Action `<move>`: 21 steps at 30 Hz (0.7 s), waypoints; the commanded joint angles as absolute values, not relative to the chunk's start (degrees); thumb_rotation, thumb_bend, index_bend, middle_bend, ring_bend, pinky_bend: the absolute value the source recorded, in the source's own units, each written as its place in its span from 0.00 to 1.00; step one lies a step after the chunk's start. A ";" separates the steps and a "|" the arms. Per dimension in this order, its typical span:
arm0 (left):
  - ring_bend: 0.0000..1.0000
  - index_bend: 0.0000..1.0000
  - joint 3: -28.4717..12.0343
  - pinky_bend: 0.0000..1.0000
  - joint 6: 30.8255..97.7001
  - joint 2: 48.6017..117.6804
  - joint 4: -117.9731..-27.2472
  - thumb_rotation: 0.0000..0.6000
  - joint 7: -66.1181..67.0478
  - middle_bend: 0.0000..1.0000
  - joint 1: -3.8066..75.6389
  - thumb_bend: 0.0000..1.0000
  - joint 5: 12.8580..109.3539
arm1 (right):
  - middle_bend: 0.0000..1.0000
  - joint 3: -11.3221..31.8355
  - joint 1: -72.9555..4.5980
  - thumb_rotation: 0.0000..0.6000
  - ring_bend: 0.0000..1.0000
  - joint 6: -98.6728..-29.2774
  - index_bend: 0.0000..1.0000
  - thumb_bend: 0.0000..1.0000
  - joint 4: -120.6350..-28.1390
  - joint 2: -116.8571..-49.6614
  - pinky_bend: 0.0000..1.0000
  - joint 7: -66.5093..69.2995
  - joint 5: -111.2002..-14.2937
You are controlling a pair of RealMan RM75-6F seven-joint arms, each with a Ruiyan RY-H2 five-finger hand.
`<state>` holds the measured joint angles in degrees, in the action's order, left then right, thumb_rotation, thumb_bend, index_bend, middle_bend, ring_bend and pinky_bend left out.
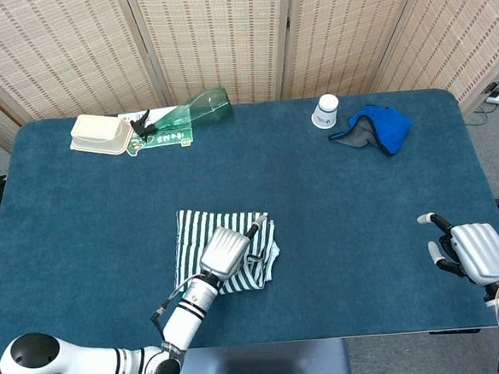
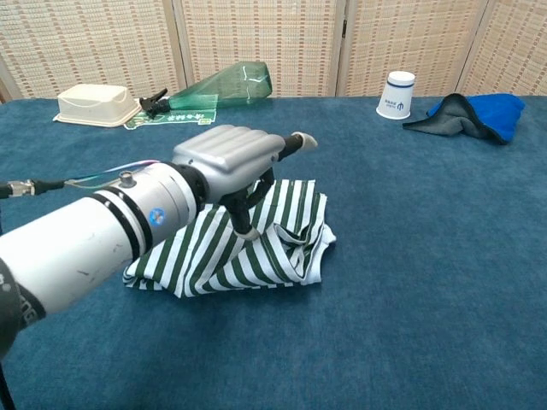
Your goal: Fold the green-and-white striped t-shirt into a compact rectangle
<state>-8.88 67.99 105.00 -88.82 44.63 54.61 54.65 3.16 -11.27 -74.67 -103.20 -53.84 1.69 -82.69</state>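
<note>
Most of the folding looks done: the striped t-shirt [image 1: 193,242] lies low and centre on the tabletop [image 1: 80,207] as a rough rectangle, long axis left-right, its right edge bunched. Left hand [image 1: 223,250] rests over it, fingers curled, grasping nothing visible; right hand [image 1: 478,253] lies released at lower right

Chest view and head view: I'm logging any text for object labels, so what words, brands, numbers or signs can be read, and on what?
None can be read.
White paper cup: a small blue logo with print, too small to read.
Green card under the green bottle: white characters, too blurred to read.
Left arm's wrist, behind the left hand: a small round blue mark, unreadable.
</note>
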 commanded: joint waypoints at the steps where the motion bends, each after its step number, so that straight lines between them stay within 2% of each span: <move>1: 0.77 0.00 -8.25 0.89 67.73 106.33 -89.07 1.00 45.17 0.79 54.53 0.15 55.64 | 0.95 3.14 -11.16 1.00 0.98 -74.70 0.30 0.51 -103.16 -53.83 1.00 1.74 -82.57; 13: 0.77 0.00 -8.14 0.88 65.80 110.68 -87.59 1.00 46.28 0.79 53.88 0.15 55.10 | 0.95 3.24 -10.73 1.00 0.98 -74.89 0.30 0.51 -103.15 -53.66 1.00 1.94 -82.09; 17: 0.75 0.00 -8.48 0.88 66.43 108.65 -89.57 1.00 43.79 0.77 52.39 0.15 56.42 | 0.95 3.34 -10.61 1.00 0.98 -75.00 0.30 0.51 -103.16 -53.53 1.00 2.04 -81.95; 21: 0.72 0.00 -9.62 0.88 68.43 103.65 -93.67 1.00 39.56 0.74 50.00 0.15 58.93 | 0.95 3.46 -10.71 1.00 0.98 -74.78 0.30 0.51 -103.08 -53.36 1.00 2.04 -81.83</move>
<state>-8.86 67.17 106.40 -91.35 41.87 51.52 57.40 3.45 -10.70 -74.79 -103.09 -53.36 2.04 -81.84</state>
